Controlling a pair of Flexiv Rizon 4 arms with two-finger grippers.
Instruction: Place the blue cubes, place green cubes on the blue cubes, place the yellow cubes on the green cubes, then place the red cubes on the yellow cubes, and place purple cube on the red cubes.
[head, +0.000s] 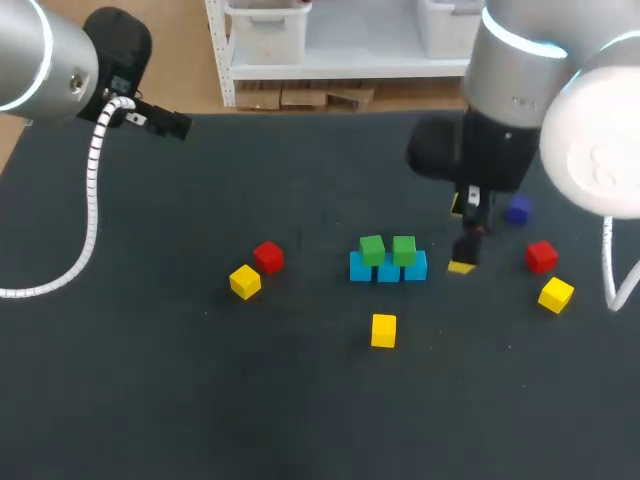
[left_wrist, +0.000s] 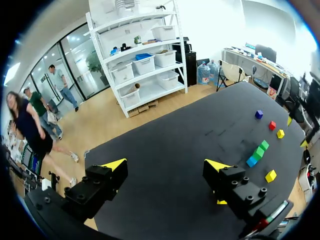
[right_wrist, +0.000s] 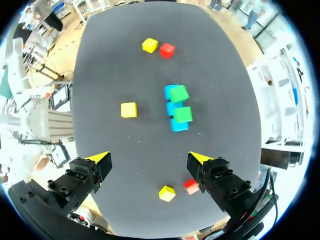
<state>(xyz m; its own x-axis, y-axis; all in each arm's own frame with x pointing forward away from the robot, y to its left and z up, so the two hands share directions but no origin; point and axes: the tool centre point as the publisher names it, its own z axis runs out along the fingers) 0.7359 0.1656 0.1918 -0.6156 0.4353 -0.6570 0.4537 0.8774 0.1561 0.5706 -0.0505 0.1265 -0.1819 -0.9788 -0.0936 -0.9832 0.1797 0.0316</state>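
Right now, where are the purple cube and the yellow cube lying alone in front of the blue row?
purple cube (head: 517, 210), head view, middle of its visible part.
yellow cube (head: 383, 325), head view, its top face.

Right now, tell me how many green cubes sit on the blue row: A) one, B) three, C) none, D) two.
D: one green cube and a second rest on top of the blue row.
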